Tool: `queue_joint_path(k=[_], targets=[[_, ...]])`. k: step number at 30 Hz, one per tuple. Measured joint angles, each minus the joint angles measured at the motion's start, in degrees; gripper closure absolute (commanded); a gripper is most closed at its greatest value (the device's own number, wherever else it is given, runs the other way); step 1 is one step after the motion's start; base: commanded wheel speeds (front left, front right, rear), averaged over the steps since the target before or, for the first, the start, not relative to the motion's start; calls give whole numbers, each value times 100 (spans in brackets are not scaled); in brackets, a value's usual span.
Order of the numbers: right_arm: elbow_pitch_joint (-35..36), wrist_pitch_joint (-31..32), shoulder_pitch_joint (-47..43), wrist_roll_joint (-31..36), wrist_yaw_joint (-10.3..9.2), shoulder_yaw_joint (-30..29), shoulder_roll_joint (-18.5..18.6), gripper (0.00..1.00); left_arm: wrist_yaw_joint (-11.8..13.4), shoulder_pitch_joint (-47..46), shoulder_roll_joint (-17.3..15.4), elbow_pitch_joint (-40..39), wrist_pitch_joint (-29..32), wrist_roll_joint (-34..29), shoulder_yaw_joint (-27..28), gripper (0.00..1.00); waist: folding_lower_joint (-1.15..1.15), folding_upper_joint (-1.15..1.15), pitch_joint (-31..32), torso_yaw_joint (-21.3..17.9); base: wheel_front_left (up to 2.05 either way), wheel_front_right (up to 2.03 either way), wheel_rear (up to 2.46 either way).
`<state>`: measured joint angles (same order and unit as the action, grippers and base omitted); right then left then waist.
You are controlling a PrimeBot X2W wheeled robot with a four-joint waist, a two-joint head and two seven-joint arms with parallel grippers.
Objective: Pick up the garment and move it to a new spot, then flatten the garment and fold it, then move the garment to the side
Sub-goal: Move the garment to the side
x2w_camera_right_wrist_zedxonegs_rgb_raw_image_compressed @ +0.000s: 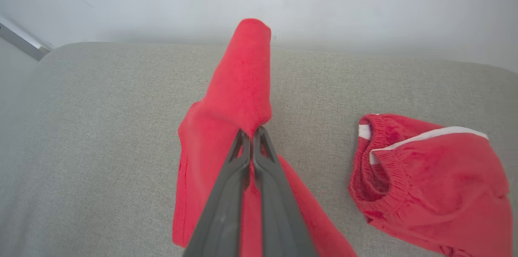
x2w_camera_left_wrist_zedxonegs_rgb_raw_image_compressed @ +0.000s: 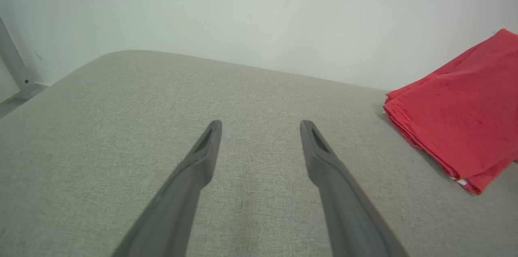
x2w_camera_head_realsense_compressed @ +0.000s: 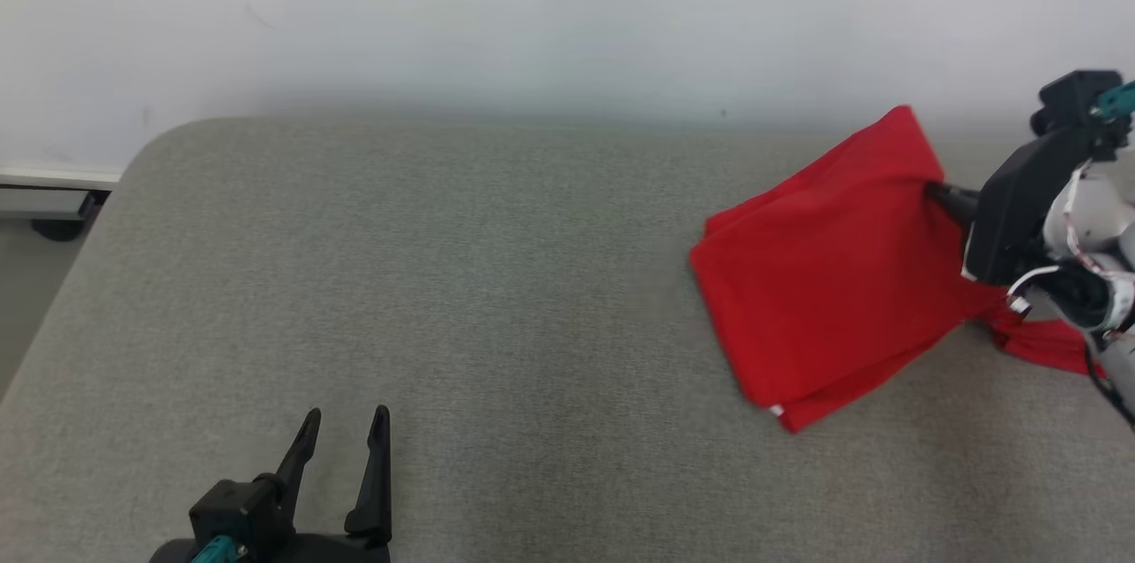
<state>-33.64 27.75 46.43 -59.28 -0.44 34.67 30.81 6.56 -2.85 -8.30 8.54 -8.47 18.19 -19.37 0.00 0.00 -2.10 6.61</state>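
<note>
The right gripper (x2w_camera_right_wrist_zedxonegs_rgb_raw_image_compressed: 251, 132) was clamped shut on a fold of the red garment (x2w_camera_head_realsense_compressed: 829, 279), cloth spreading ahead of its jaws. The left gripper (x2w_camera_head_realsense_compressed: 348, 418) gaped empty, garment well off to its right.

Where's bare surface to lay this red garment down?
The grey surface is bare from the garment leftward to its rounded far corner and down to the open left gripper. Crowded at the right edge, where the right gripper pinches the garment.

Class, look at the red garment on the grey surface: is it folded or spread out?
Folded. The garment shows stacked layers along its near edge, though the right gripper, jaws shut, holds one edge raised.
</note>
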Motion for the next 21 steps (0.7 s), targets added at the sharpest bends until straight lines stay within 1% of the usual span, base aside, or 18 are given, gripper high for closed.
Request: queue_joint_path(k=[6, 21], targets=[[-187, 52, 132, 8, -8, -107, 240, 100, -2, -27, 2, -8, 1, 0, -18, 0, 0, 0, -112, -148, 0, 0, 0], [-731, 157, 769, 243, 4, -136, 568, 100, -60, -281, -41, -24, 37, -11, -51, 0, 0, 0, -434, -201, 0, 0, 0]])
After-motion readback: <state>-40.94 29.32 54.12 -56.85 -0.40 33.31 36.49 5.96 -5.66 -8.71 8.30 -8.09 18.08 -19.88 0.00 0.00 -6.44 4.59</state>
